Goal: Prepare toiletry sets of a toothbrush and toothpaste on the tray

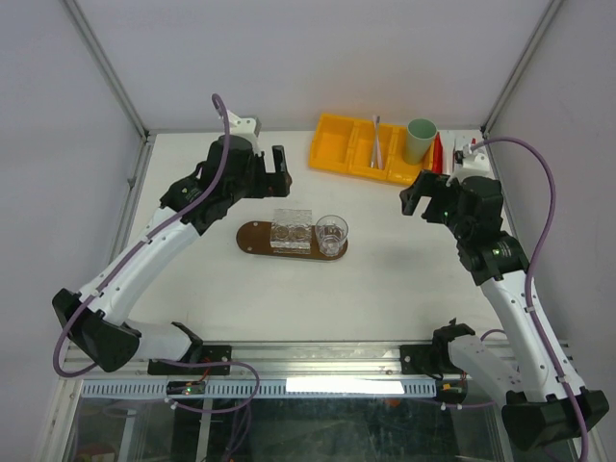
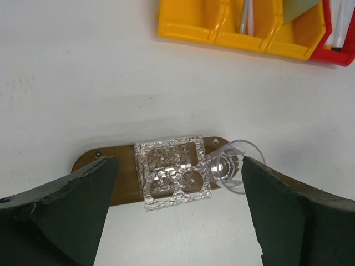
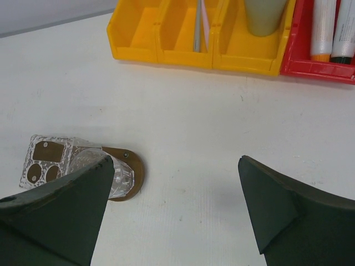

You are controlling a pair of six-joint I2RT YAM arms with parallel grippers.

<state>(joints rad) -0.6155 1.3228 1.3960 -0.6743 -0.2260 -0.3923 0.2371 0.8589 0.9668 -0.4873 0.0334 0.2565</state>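
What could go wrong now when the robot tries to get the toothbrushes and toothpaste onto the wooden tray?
1. The clear glass stands at the end of the tray; a bump could tip it off.
2. The toothbrushes lie in a narrow slot of the yellow bin next to the green cup; the right fingers might hit the wall or cup.
3. The tubes lie side by side in the red bin; two might get grabbed.
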